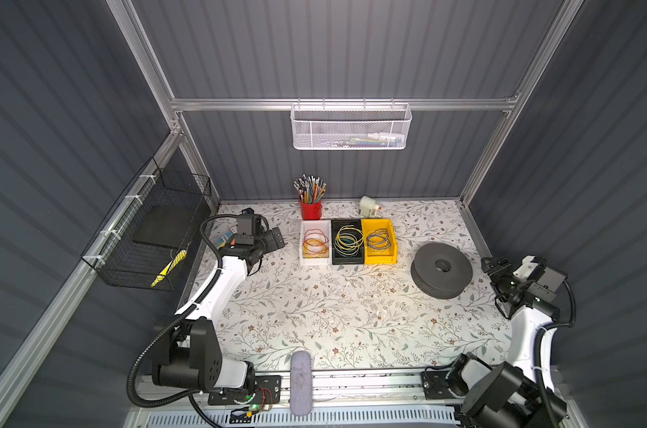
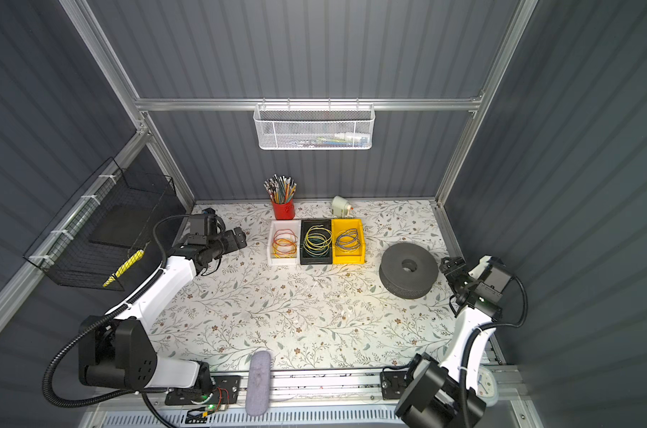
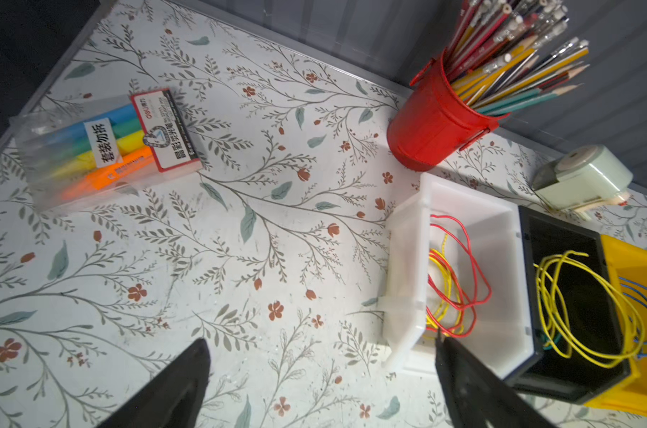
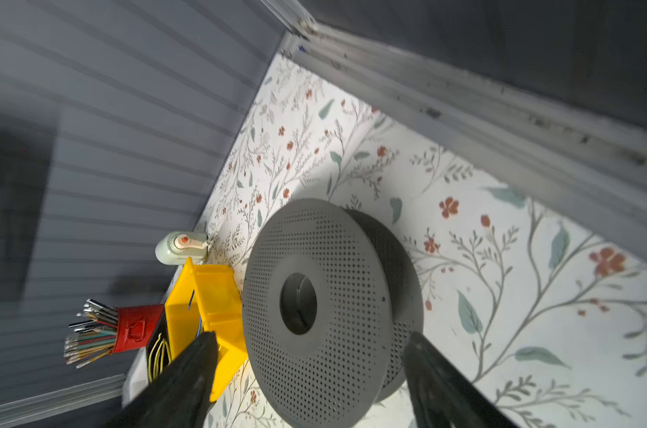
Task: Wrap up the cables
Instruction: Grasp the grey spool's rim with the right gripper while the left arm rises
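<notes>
Beside right gripper (image 1: pixel 494 267): grey spool (image 1: pixel 425 266); jaws apart, empty.
Left gripper (image 1: pixel 276 237): jaws apart, empty, white bin (image 1: pixel 314 260) just ahead.
Blue cable (image 1: pixel 378 241): coiled in yellow bin (image 1: pixel 380 259), untouched.

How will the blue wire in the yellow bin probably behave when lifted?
The blue wire lies coiled in loose loops, so it probably springs open when lifted. It looks very thin, so likely light and hard to pinch.
</notes>
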Tool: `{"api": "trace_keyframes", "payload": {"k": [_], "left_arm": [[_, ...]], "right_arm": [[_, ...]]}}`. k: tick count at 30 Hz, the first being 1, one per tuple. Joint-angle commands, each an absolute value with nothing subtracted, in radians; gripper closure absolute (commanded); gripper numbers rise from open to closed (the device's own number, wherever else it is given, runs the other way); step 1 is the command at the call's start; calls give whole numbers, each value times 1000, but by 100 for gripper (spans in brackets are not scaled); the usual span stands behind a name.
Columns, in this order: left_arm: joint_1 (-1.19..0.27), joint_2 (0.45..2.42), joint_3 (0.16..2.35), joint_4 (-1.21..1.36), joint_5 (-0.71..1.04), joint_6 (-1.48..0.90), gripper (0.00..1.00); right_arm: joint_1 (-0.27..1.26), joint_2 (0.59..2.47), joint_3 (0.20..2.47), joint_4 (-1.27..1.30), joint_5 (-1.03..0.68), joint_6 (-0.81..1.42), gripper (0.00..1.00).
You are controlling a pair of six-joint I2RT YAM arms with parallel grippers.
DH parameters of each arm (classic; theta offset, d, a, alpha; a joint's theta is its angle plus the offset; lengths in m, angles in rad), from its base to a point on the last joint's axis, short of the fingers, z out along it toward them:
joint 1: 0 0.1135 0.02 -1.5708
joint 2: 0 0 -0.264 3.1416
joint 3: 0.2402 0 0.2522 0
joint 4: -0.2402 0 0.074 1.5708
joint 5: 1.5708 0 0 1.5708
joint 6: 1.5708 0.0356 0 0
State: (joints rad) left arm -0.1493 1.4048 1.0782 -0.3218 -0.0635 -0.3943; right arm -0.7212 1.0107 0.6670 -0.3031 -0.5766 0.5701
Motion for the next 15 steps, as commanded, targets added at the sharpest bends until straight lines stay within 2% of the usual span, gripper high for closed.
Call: {"api": "trace_keyframes", "payload": {"k": [1,15], "left_arm": [[-152,1356,1098,-371,9,-421,3],[-152,1348,1074,-326,90,-460,3]], "right_arm": [[-726,1066,618,-203,-738,644,20],[-720,1275,589,-96,-762,569,27]]}}
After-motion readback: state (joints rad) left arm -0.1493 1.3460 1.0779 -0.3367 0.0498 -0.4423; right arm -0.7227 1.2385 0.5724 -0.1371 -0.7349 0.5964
